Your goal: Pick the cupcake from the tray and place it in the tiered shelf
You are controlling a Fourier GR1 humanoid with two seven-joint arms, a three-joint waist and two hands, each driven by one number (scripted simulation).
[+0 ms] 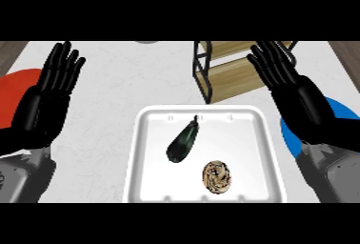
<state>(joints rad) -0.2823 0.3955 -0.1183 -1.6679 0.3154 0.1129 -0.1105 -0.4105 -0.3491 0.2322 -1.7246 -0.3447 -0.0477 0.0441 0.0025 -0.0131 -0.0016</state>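
Cupcake (217,177) lies in the white tray (147,157), toward the tray's near right corner, apart from both hands. Seen from above it reads as a tan oval with darker brown swirled markings across the top; its wrapper cannot be made out from this angle. Beside it, toward the tray's middle and a little further back, a dark green eggplant (184,141) lies at a slant, its thin stem end pointing away from the robot; the two do not touch. Tray sits on the pale tabletop (112,95), centred near the view's lower edge. Tiered shelf (226,71), wooden boards in a dark frame, stands behind the tray and slightly right. Left hand (48,95) shows at the view's left, fingers straight and raised, holding nothing; a red plate (17,86) lies partly under it. Right hand (288,81) shows at the view's right, fingers likewise straight and spread, holding nothing, its fingertips overlapping the shelf's right side in the view. A blue plate (341,109) is partly hidden beneath the right forearm.
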